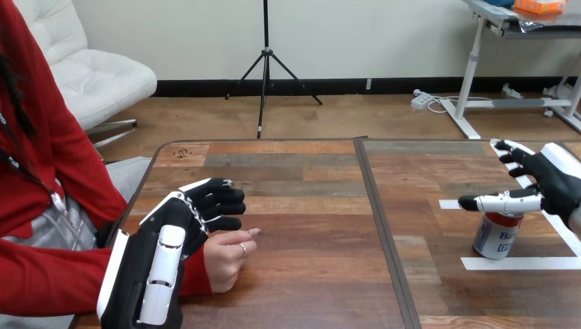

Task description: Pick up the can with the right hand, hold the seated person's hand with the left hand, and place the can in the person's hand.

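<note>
The can (497,238) is standing upright on the wooden table (308,205) at the view's right, inside a corner of white tape strips (521,262). Its top is being hidden by one outstretched finger (503,202) of the right hand (551,181), which is hovering just above it; whether that finger is touching the rim is hard to say. The right hand is released, its fingers spreading loosely, and the view's right edge is cutting off its wrist. The can's label is showing a red band up top and blue lettering on white below, partly turned away.

Well apart, across the table's dark centre seam (380,226), the person's hand (226,257) is resting on the wood at the left, loosely closed, its red sleeve (55,281) trailing off the edge. The left hand (171,236) is hovering above the person's wrist, partly hiding it. It is neither resting there nor grasping.
</note>
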